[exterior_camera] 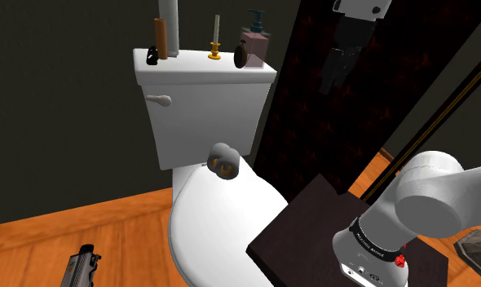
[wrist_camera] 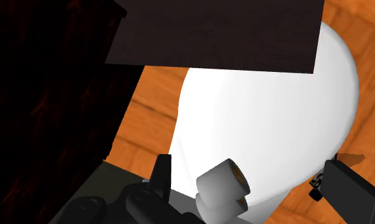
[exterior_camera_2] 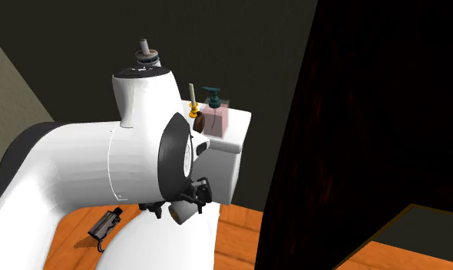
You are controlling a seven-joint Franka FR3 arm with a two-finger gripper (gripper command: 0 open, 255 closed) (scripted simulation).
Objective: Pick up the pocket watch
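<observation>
The pocket watch (exterior_camera: 241, 55) is the small dark disc on the toilet's tank lid (exterior_camera: 190, 72). It sits near the right end of the lid in the shoulder view, just beside the pinkish soap bottle (exterior_camera: 256, 45). It seems to stand on its edge and not to lie flat, but I cannot be sure.

The pincer (exterior_camera: 332, 75) hangs in the upper right of the same view, in front of the dark panel (exterior_camera: 300, 122). It is off the end of the lid and points down and a little to the left. It is wide apart.

From the pincer the pocket watch lies toward the frame's left, at about the same height in the picture, and the soap bottle stands between them. I judge that a straight sideways approach would meet the soap bottle first, so coming down from above the lid looks safer.
</observation>
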